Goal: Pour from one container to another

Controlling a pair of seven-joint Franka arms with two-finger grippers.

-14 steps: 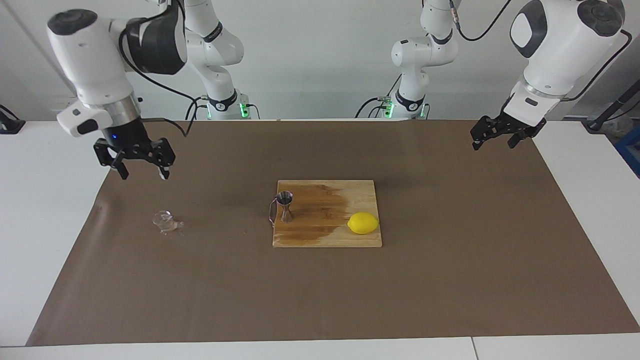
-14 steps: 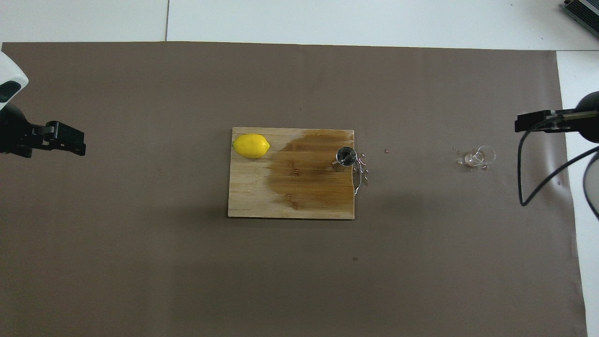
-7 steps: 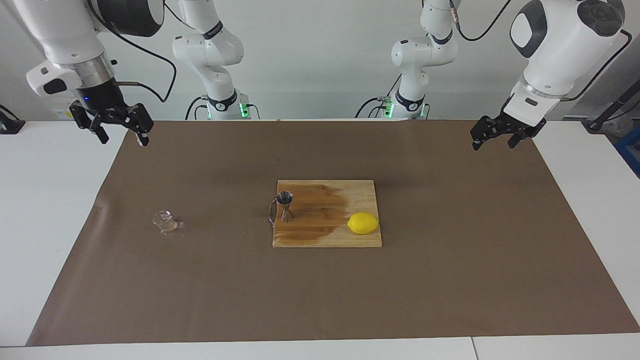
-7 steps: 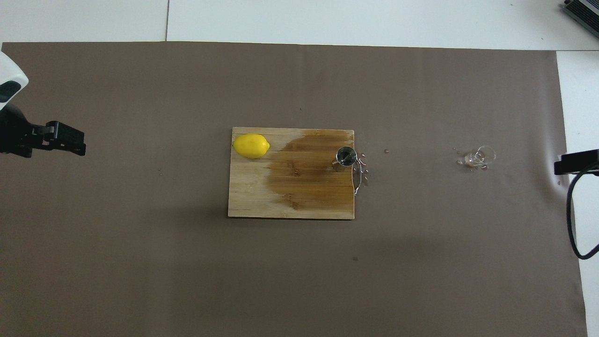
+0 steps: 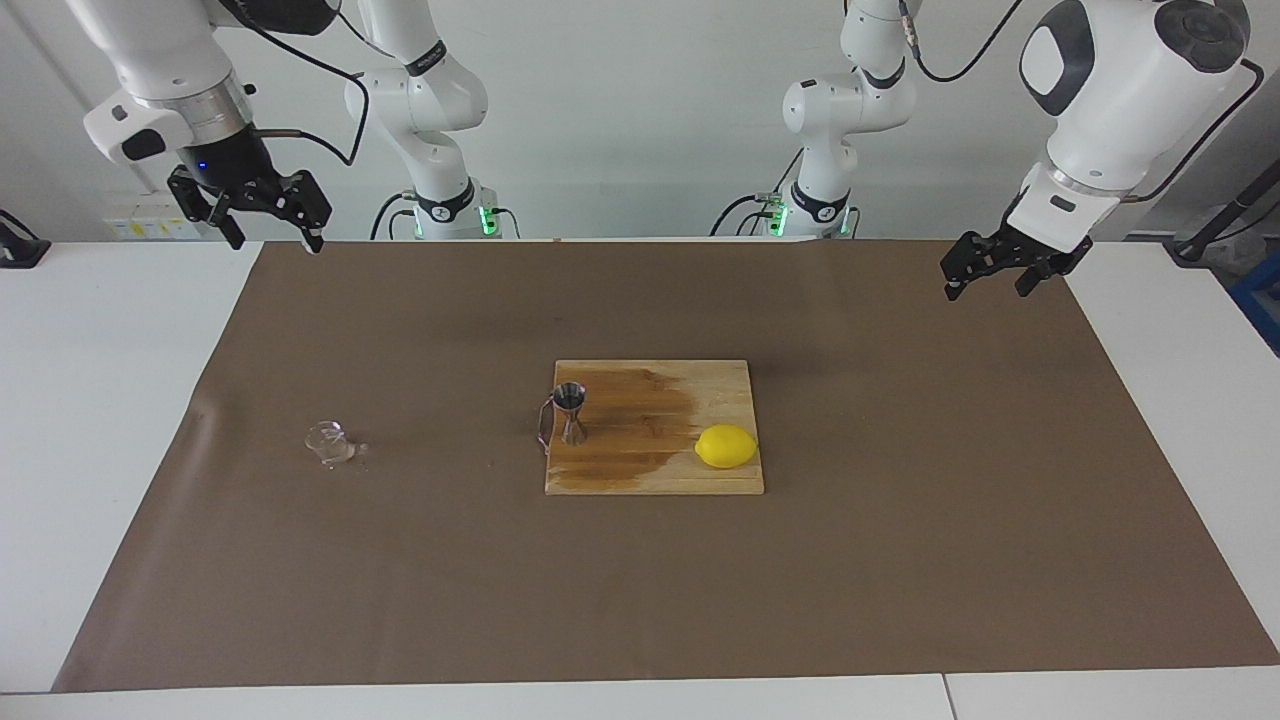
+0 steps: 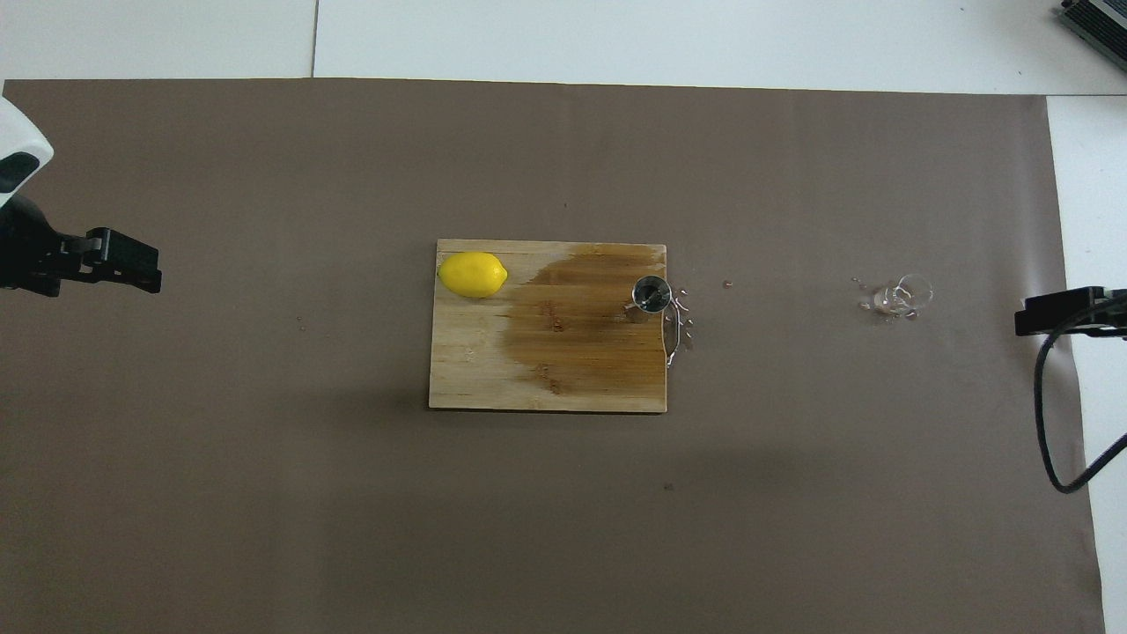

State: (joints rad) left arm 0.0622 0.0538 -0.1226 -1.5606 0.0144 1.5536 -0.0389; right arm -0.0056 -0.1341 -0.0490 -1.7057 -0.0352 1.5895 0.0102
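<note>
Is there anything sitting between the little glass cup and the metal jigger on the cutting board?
Nothing visible. Only bare brown paper with a few droplets lies between the glass cup and the jigger; the lemon sits toward the left arm's end.

We count one clear glass cup (image 5: 327, 441), standing alone on the brown mat (image 5: 900, 560). We count one metal jigger (image 5: 570, 412) and one lemon (image 5: 726, 446), both on the single wooden cutting board (image 5: 650, 480). There is one brown mat, spread over one white bench (image 5: 90, 400). We count two robot arms, each ending in one claw: the left claw (image 5: 1000, 272) and the right claw (image 5: 265, 222), two claws in all. We also see several small drops of liquid beside the cup, too small to count.
</note>
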